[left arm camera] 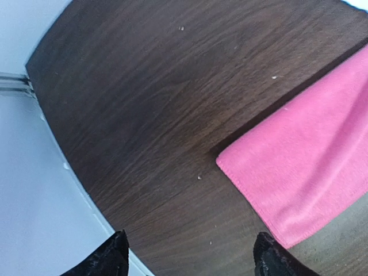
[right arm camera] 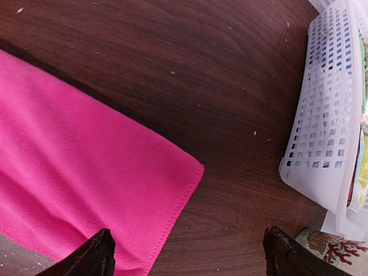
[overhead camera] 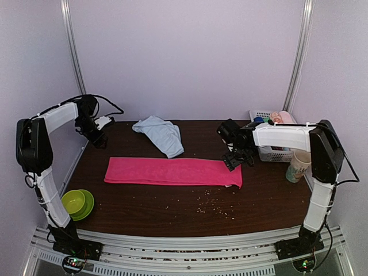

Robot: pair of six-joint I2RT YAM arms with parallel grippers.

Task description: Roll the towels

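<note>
Pink towel [overhead camera: 172, 171] lies flat as a long folded strip across the middle of the dark wooden table [overhead camera: 144, 201], and the pale blue towel [overhead camera: 161, 134] sits crumpled behind it, toward the far edge. Left gripper [overhead camera: 98, 140] hangs over the far left corner with its fingers spread and empty. Right gripper [overhead camera: 233, 163] is above the right end of the strip, also spread wide and grasping nothing.

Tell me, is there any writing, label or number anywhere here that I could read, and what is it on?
No text can be read in any view.
On the cup: a red coral-like print, no letters to be seen.
In the basket: coloured things, too blurred to show any lettering.
On the pink towel: a small white tag, no lettering to be read.
On the blue towel: no tag or print in view.
</note>
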